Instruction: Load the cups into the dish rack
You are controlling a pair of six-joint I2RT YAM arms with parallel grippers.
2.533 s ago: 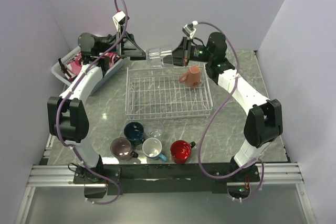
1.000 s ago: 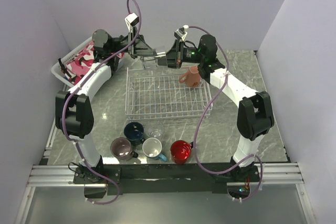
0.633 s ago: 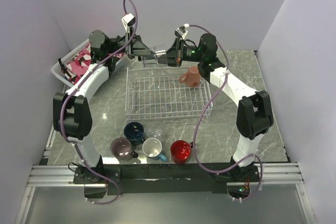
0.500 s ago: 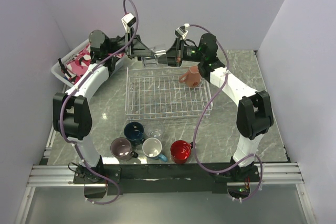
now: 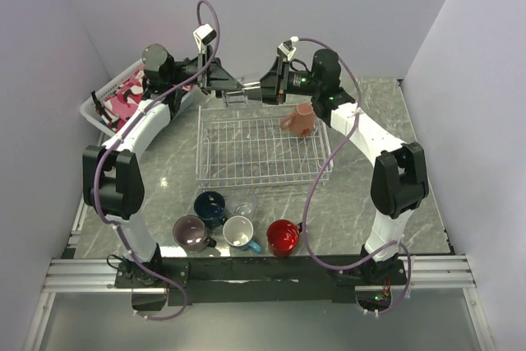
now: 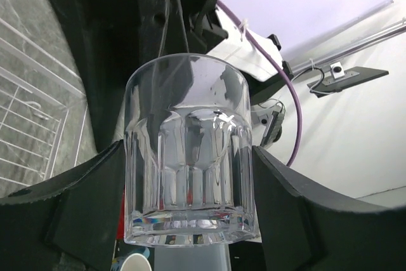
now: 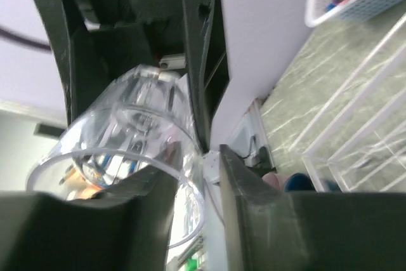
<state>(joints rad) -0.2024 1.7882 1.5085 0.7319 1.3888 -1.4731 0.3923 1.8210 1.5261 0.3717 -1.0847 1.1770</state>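
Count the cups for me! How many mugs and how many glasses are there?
Mugs: 5 (navy mug, mauve mug, light blue mug, red mug, salmon mug)
Glasses: 2 (glass by the navy mug, lifted glass)
Total: 7

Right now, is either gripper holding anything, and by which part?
The left gripper clasps the clear glass by its sides near the base. The right gripper straddles its rim, apparently loose.
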